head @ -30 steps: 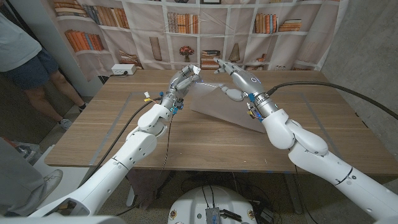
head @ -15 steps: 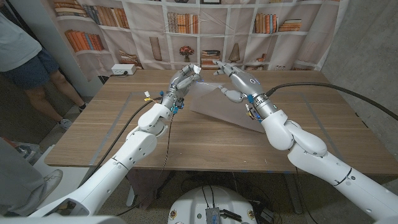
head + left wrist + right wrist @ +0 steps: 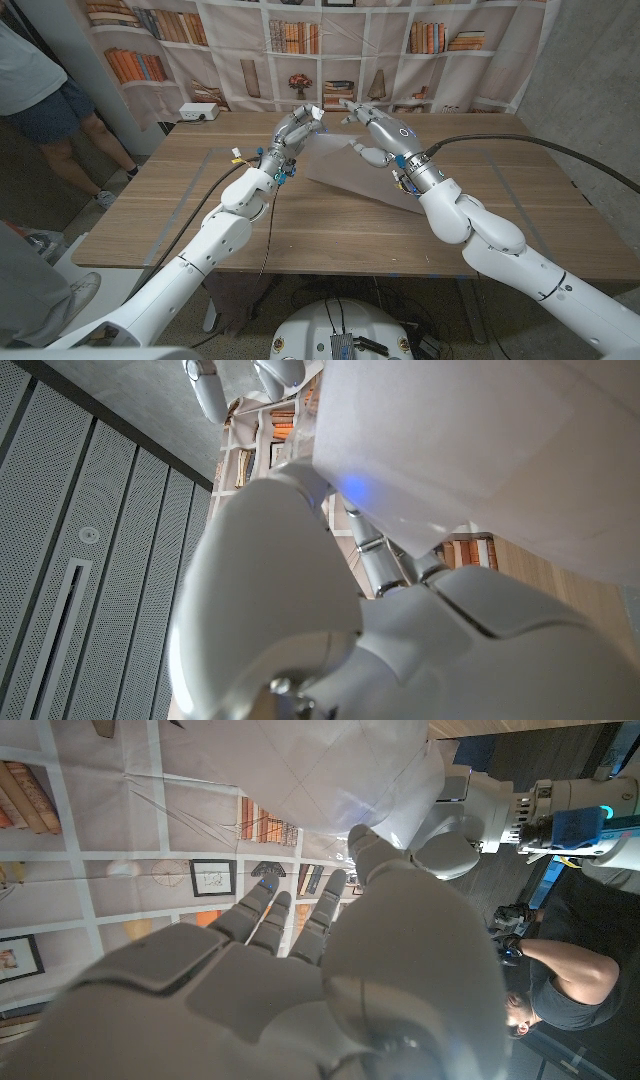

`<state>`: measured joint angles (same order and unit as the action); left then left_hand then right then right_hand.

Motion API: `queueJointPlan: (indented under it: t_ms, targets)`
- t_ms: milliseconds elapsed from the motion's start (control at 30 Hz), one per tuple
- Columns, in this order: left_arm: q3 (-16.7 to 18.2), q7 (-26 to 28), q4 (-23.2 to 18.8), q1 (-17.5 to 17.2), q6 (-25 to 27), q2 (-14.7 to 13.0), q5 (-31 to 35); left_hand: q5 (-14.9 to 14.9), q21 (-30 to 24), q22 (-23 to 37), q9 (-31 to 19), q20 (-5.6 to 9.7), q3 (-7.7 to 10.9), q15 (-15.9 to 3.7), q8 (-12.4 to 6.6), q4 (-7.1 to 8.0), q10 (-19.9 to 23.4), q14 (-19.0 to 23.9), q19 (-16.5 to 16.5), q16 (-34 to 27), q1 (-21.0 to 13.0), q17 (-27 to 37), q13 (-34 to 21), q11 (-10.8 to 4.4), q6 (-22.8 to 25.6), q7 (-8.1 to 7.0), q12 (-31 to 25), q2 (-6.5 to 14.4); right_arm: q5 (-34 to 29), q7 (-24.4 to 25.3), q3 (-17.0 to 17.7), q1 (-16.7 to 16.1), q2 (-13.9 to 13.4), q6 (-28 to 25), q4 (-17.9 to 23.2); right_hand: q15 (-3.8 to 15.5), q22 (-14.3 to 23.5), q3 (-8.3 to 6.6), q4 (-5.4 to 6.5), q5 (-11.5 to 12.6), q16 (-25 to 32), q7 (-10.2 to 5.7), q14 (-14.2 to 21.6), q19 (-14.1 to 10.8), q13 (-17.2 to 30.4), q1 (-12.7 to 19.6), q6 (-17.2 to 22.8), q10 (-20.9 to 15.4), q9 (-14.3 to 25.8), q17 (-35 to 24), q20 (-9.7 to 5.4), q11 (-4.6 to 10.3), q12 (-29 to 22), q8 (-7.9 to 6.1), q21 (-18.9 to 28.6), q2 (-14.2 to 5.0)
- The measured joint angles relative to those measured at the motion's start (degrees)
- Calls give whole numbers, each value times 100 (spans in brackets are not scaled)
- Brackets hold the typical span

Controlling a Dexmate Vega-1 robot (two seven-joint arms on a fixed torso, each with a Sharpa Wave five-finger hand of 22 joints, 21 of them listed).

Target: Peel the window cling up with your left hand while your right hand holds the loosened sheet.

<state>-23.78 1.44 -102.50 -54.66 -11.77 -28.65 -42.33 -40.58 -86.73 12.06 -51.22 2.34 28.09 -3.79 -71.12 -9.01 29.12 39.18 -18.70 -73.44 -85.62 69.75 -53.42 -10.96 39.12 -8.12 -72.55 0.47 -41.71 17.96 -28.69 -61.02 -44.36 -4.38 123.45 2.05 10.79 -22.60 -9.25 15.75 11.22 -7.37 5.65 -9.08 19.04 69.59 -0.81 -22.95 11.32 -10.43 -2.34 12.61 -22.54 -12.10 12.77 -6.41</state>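
Bookshelf-print backdrop (image 3: 420,40) behind the wooden table (image 3: 200,210); I have both hands up at the far middle, on the window cling sheet (image 3: 345,170).

Change over the last second is tiny: my right hand (image 3: 375,125) has crept a bit toward the left hand (image 3: 295,125) and its fingers reach further over the raised top edge; left hand has barely moved. The sheet stands lifted off the table, its near edge still down on the wood. Left hand pinches the raised corner between fingertips. Right hand is spread, fingers extended along the sheet's top; whether it actually clamps the sheet I cannot tell. A person (image 3: 35,90) stands at the table's left. I judge the peel mid-way, the right hand's hold not yet secure.
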Motion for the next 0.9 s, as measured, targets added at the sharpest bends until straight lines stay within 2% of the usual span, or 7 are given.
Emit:
queueJointPlan:
  t_ms: [100, 300, 500, 667, 767, 900]
  targets:
    - [9, 1, -18, -18, -2, -7, 0, 0, 0, 0, 3, 0, 9, 0, 0, -9, 0, 0, 0, 0, 0, 0, 9, 0, -4, 4, -16, 0, -114, -33, -42, 4, -9, -46, 16, 0, 0, 0, 0, 0, 0, -21, 0, 0, 0, 31, 21, 0, 0, 0, 0, 0, 0, 0, 0, 8]
    - [34, 32, -46, -66, -7, -38, -3, 0, 0, 3, 23, 0, 24, 0, 0, -24, 0, 0, 0, 0, 0, 3, 29, 0, -4, 4, -25, 0, -136, -59, -47, -2, -33, -69, 44, 0, 0, -26, -25, 0, 0, -7, 0, 0, 28, 143, 54, 0, 0, 0, 0, 0, 0, -62, 0, -104]
    - [41, 20, -50, -88, -24, -44, -22, 0, 0, -8, 25, 0, 41, 0, -32, -7, -54, 0, 0, 0, 0, 3, 25, 7, -4, 4, -60, 0, -137, -102, -18, -38, -58, -115, 93, 0, 0, -73, -72, 9, -21, 1, 0, 0, 29, 231, 61, 0, 0, -12, 0, 0, 0, -63, 0, -192]
    - [48, -11, -49, -100, -64, -44, -37, 0, 0, -8, 41, 0, 48, 0, -53, 0, -54, 0, 0, 0, 0, 3, 34, 7, -24, -17, -82, 0, -161, -179, -6, -63, -85, -171, 156, -2, 29, -264, -75, 308, -43, 5, -43, 45, 28, 388, 57, 84, 0, -22, 38, -42, 27, -62, 0, -263]
    - [51, -22, -42, -103, -76, -44, -43, 0, 0, -8, 57, 0, 48, 0, -53, 0, -53, 0, 0, 0, 1, 3, 37, 8, -24, -17, -82, -1, -173, -229, -2, -71, -98, -199, 184, -2, 29, -338, -47, 633, -43, 80, -43, 75, 28, 398, -19, 176, 0, -39, 8, -51, 62, -51, 0, -253]
    - [56, -41, -32, -107, -101, -45, -46, 0, 0, -24, 57, 0, 57, 0, -97, -9, -53, 0, 0, 0, 15, 3, 51, 8, -24, -17, -112, -15, -183, -291, 1, -80, -117, -234, 224, 14, 29, -377, -21, 902, -43, 156, -90, 75, 28, 397, -32, 279, 0, -39, 8, -50, 116, -39, 0, -252]
